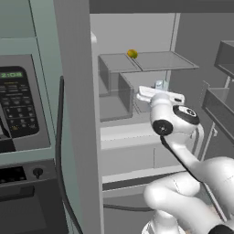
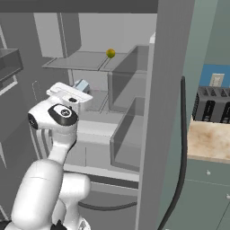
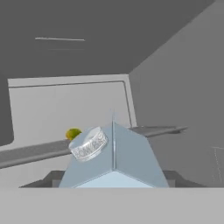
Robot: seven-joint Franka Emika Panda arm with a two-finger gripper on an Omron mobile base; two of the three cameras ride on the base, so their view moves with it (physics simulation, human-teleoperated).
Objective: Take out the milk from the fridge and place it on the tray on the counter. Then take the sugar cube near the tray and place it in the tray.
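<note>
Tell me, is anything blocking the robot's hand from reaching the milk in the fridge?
Nothing visible is. The milk is already held in the gripper, with its gabled top and round cap close up in the hand view. The small yellow-green fruit lies on the shelf above, out of the way.

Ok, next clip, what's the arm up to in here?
The white arm is in the open fridge, holding the milk, a pale carton with a gabled top and round cap, tilted in the gripper off the shelf. The hand view looks straight at the carton's top from close up, held between the fingers. A small yellow-green fruit sits on the shelf above. The beige counter lies to the right of the fridge.
</note>
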